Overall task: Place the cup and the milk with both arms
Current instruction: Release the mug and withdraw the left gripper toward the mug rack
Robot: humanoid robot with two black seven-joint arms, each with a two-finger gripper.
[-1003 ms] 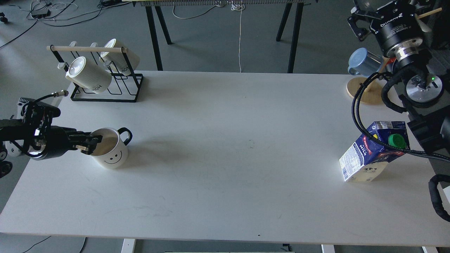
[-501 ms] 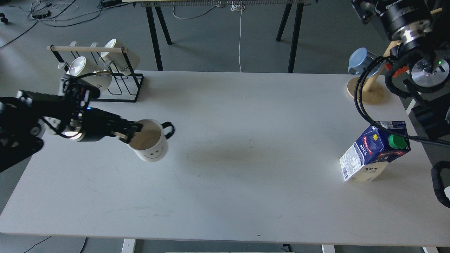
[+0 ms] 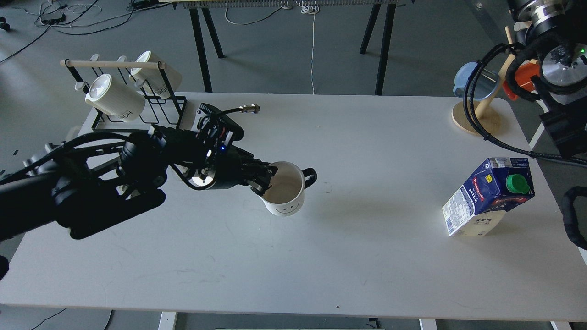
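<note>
The cup [image 3: 288,195], white with a black handle and a smiley face, hangs a little above the table left of its centre. My left gripper [image 3: 264,180] is shut on the cup's left rim, one finger inside and one outside; the arm reaches in from the left. The milk [image 3: 487,197], a dark blue carton with a green cap, stands alone on the table near the right edge. My right arm [image 3: 557,64] rises at the top right, well behind the milk. Its gripper is out of view past the top edge.
A black wire rack [image 3: 137,117] with two white mugs stands at the back left corner. A wooden mug tree [image 3: 477,117] with a blue mug [image 3: 474,82] and an orange mug [image 3: 527,75] stands at the back right. The white table [image 3: 321,256] spans the view.
My left gripper has lifted the cup and carried it right, from the left edge to near the table's centre. My right arm has risen, its gripper passing out of the top of the view.
</note>
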